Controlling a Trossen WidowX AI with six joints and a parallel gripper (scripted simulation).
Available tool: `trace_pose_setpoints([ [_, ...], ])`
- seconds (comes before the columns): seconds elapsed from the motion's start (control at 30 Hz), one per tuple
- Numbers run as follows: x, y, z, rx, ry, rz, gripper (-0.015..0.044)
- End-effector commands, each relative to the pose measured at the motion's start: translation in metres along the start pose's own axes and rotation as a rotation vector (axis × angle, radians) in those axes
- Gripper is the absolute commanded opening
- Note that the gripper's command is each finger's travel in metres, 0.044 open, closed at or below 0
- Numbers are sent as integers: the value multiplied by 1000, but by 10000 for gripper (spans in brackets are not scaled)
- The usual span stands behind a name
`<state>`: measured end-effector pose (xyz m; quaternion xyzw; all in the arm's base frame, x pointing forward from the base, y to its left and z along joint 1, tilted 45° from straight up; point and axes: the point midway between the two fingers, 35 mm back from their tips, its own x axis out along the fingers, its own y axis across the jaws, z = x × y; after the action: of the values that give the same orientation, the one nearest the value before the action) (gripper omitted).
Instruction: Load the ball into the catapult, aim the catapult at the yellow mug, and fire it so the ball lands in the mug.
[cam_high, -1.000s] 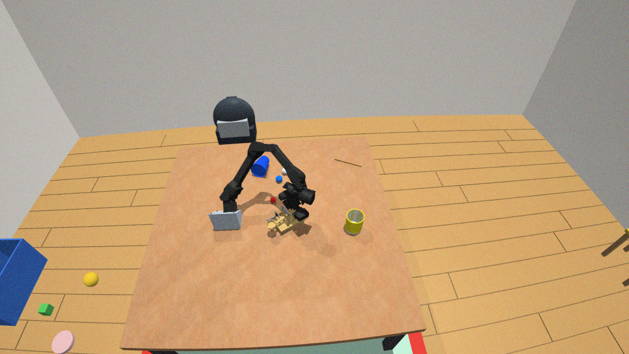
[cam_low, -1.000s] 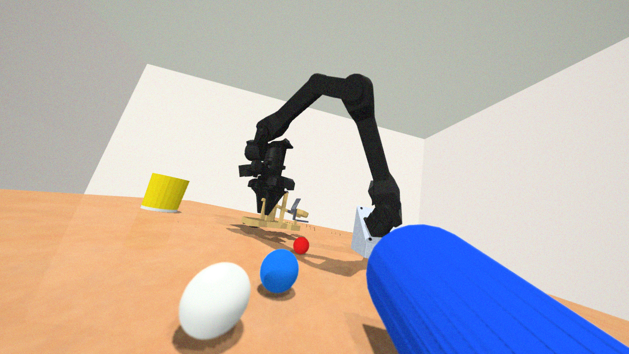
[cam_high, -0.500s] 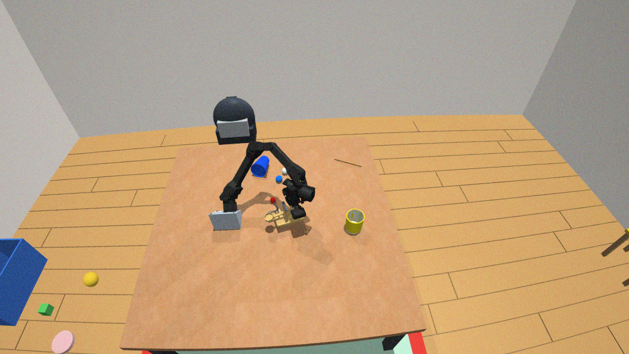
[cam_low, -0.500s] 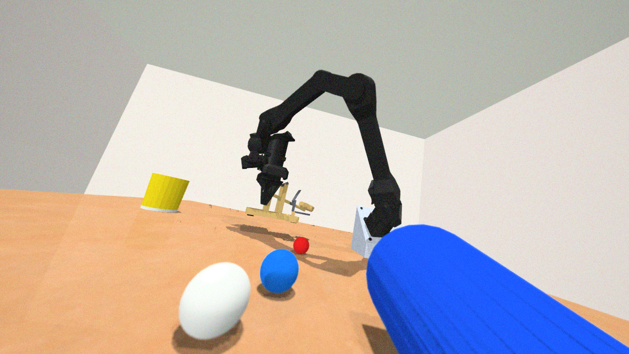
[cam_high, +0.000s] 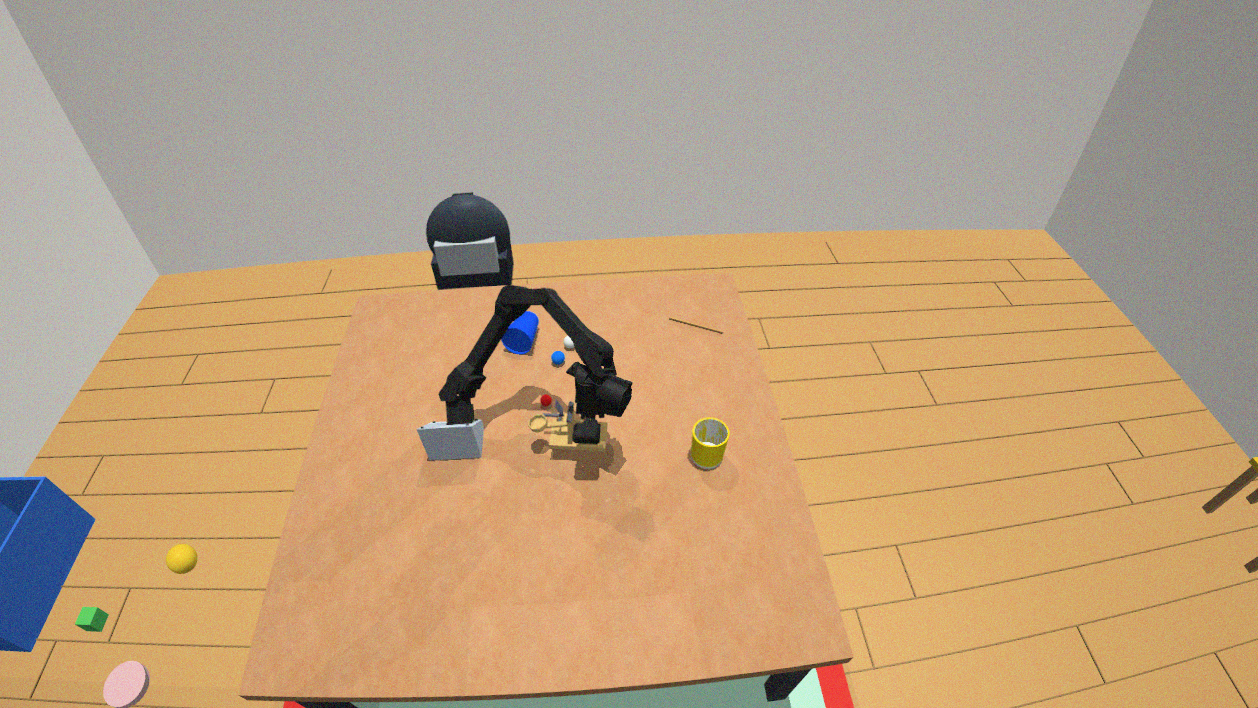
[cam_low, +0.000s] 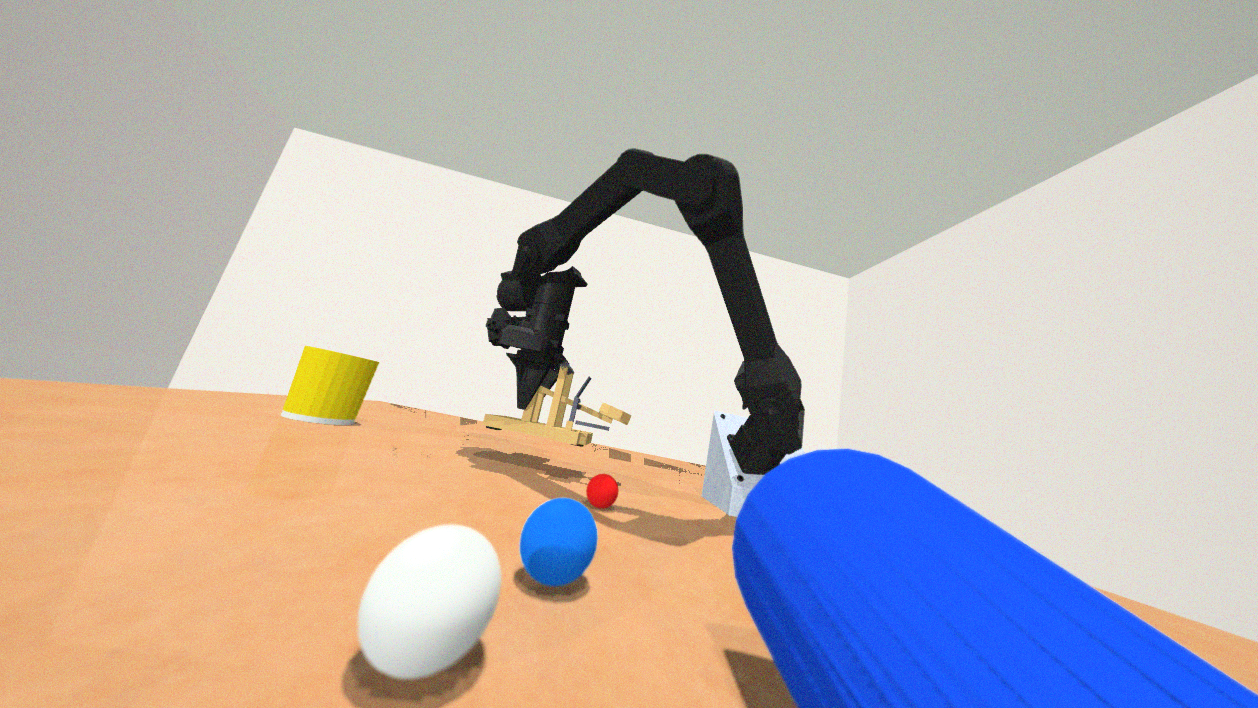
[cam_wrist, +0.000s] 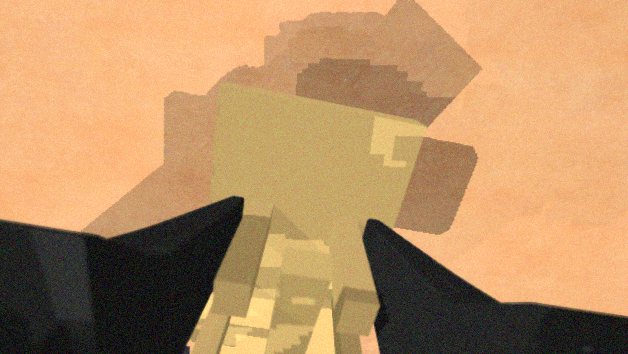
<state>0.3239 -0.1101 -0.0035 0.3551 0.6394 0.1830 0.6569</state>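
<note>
My gripper (cam_high: 587, 429) (cam_low: 526, 401) (cam_wrist: 304, 219) is shut on the wooden catapult's upright frame. The catapult (cam_high: 576, 444) (cam_low: 550, 431) (cam_wrist: 310, 145) hangs a little above the table, its shadow set apart below it. Its round cup (cam_high: 537, 423) points left, away from the mug, and looks empty. The yellow mug (cam_high: 708, 449) (cam_low: 330, 387) stands upright to the right. A red ball (cam_high: 545, 399) (cam_low: 602, 490) lies on the table behind the catapult's cup end. A blue ball (cam_high: 558, 357) (cam_low: 558, 541) and a white ball (cam_high: 568, 343) (cam_low: 429, 601) lie farther back.
A blue cylinder (cam_high: 520, 332) (cam_low: 924, 581) lies on its side to the left of the balls. A thin stick (cam_high: 695, 325) lies at the back right. The arm's grey base block (cam_high: 453, 442) stands at the left. A blue bin (cam_high: 44, 563) and a yellow ball (cam_high: 181, 558) are on the floor.
</note>
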Motion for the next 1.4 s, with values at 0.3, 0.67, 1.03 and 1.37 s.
trace_pose_setpoints([
  [0.3, 7, -5, 4, 22, -13, -9, 0],
  [0.67, 25, -6, 5, 21, -13, -8, 0],
  [1.03, 43, -6, 5, 21, -13, -7, 0],
  [1.37, 41, -4, 5, 6, -7, -12, 79],
])
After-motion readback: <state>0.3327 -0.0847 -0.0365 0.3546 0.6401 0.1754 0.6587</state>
